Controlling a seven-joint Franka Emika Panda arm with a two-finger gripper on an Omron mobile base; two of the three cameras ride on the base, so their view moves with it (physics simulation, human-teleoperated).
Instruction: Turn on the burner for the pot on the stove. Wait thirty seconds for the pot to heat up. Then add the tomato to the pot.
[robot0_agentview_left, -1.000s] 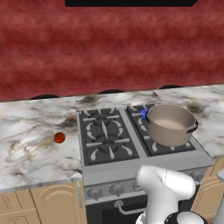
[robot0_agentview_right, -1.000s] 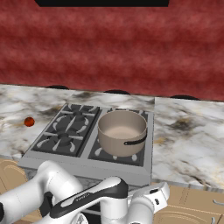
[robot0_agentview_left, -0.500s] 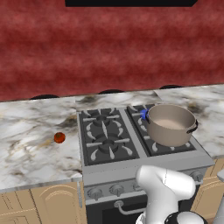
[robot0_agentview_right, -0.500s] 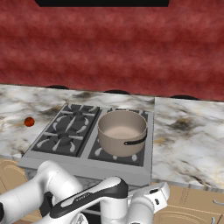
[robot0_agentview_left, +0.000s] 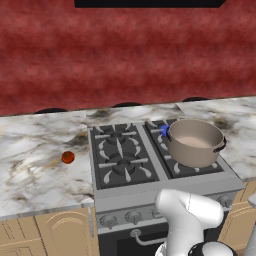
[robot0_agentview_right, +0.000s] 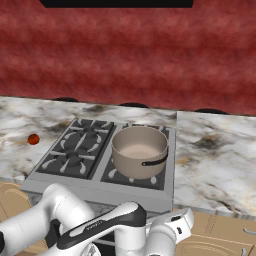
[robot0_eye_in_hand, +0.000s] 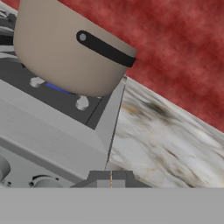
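The grey-tan pot (robot0_agentview_left: 195, 142) (robot0_agentview_right: 139, 150) (robot0_eye_in_hand: 65, 48) stands on the right side of the steel stove (robot0_agentview_left: 125, 192) (robot0_agentview_right: 55, 182). A blue flame glows at the burner (robot0_agentview_left: 164, 131) (robot0_eye_in_hand: 54, 87) under it. The small red tomato (robot0_agentview_left: 68, 157) (robot0_agentview_right: 33, 139) lies on the marble counter left of the stove, far from the arm. My gripper (robot0_eye_in_hand: 111, 177) is low in front of the stove's right front corner, below the pot, with its tips pressed together and nothing between them.
A row of round knobs (robot0_agentview_left: 133, 217) (robot0_eye_in_hand: 43, 183) and a bar handle (robot0_agentview_left: 145, 240) run along the stove's front. Marble counter (robot0_agentview_left: 35, 170) (robot0_agentview_right: 215, 165) lies on both sides, with a red wall behind. Wooden cabinet fronts (robot0_agentview_left: 55, 232) sit below.
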